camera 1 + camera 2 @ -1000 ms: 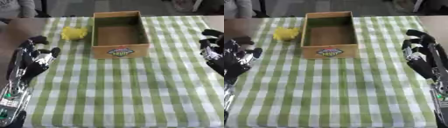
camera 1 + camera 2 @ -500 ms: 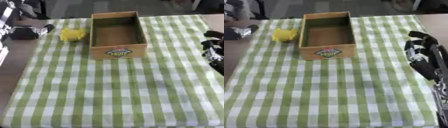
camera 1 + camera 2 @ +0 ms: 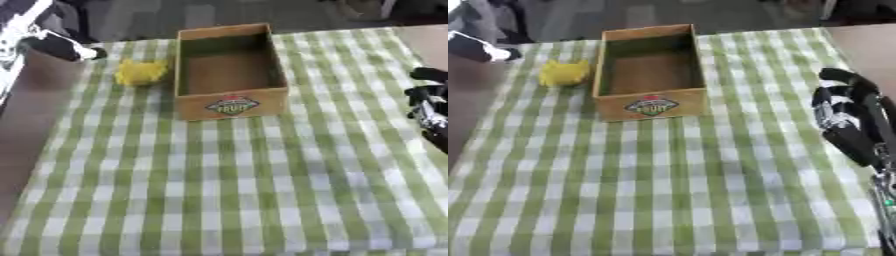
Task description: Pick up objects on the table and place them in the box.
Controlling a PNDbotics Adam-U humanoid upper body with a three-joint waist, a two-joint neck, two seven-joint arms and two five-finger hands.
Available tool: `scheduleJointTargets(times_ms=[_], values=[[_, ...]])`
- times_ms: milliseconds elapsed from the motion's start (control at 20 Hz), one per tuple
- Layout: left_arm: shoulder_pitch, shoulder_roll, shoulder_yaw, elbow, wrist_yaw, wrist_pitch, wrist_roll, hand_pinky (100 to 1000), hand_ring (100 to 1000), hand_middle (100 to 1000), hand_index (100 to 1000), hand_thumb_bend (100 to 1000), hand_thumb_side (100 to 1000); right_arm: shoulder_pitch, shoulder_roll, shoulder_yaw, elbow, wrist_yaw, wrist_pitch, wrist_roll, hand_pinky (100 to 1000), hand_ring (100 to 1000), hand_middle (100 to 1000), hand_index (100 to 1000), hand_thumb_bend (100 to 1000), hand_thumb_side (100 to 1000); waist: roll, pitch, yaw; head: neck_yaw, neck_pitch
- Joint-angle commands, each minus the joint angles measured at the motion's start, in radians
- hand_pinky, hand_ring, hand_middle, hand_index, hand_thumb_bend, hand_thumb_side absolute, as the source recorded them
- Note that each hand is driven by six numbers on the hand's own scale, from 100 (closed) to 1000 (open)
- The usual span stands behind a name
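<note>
A green-and-white checked cloth (image 3: 227, 190) covers most of the table (image 3: 35, 130), whose bare brown top shows along the left edge. On the cloth's far half stands an open cardboard box (image 3: 229, 70) with a fruit label on its near wall; nothing shows inside it. The right hand (image 3: 846, 117) hangs over the cloth's right edge, fingers curled and holding nothing. The left hand (image 3: 52, 42) is blurred at the far left corner, just beyond the cloth; I cannot tell how its fingers stand. A small yellow object (image 3: 140, 72) lies on the cloth just left of the box, apart from both hands.
</note>
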Motion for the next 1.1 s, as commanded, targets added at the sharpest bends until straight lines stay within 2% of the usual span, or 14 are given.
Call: scheduleJointTargets(times_ms=[50,300,600,850,1100], values=[[-0.059,-0.020,0.040,0.114,-0.124,-0.042,-0.018,733,927,714,793,725,100,-0.010,-0.022,0.005,-0.011,-0.009,-0.002,0.008,491,725,796,864,100,627,0.000,-0.011,-0.009,0.011,-0.005],[-0.095,-0.076,0.085,0.230,-0.237,-0.066,-0.036,735,926,708,793,749,100,-0.014,-0.019,0.012,-0.011,-0.010,-0.003,0.013,491,725,795,862,100,634,0.000,0.000,-0.041,0.025,-0.013],[-0.090,-0.106,0.108,0.282,-0.302,-0.058,-0.004,733,922,712,791,735,100,-0.016,-0.016,0.014,-0.011,-0.009,-0.003,0.014,490,724,794,862,100,635,-0.002,0.009,-0.059,0.031,-0.018],[-0.080,-0.112,0.117,0.285,-0.331,-0.049,0.095,716,898,690,774,697,100,-0.019,-0.013,0.016,-0.012,-0.008,-0.002,0.013,490,723,792,863,100,639,-0.003,0.021,-0.073,0.030,-0.024],[-0.078,-0.115,0.122,0.305,-0.343,-0.037,0.142,713,899,689,775,670,100,-0.024,-0.012,0.019,-0.013,-0.008,-0.003,0.014,490,722,791,862,100,640,-0.005,0.029,-0.088,0.034,-0.036]])
